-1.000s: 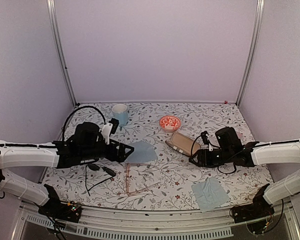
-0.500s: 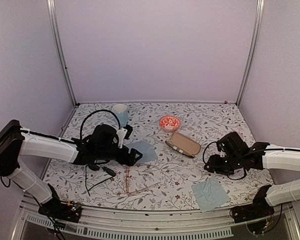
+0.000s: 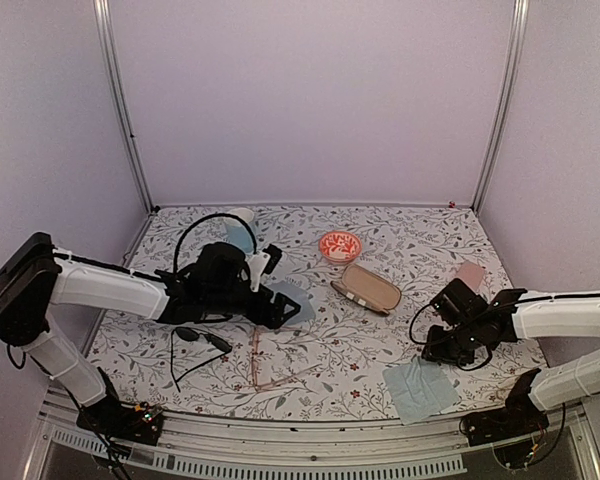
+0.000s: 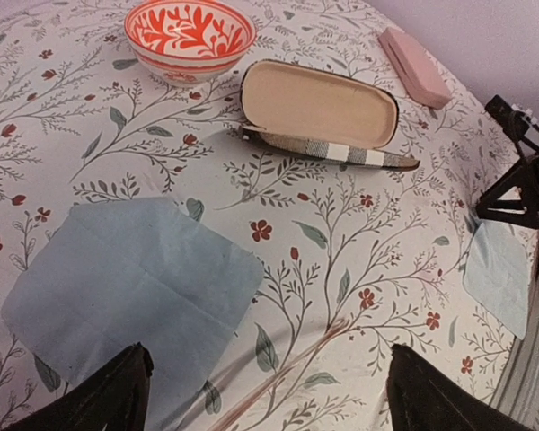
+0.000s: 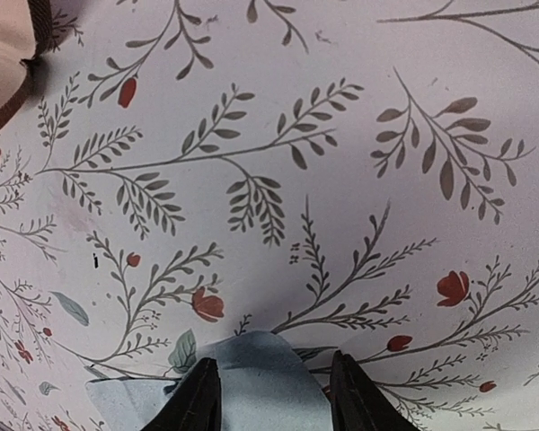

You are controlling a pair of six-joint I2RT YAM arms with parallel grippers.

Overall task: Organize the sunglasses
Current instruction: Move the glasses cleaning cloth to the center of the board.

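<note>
Top external view: my left gripper [image 4: 268,395] has pushed toward the brown case [image 3: 370,288], wide open and empty over a blue cloth [image 4: 130,287]. My right gripper [image 5: 269,395] has retreated from that case, half-open astride a second cloth [image 5: 251,368]. Black sunglasses [image 3: 195,336] and pinkish frame [image 3: 275,368] lie untouched left of the case.

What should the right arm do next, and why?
Probably close the right jaws on the blue cloth: its edge lies between the two parted fingers, low over the table, so a small squeeze looks enough to pinch it.
</note>
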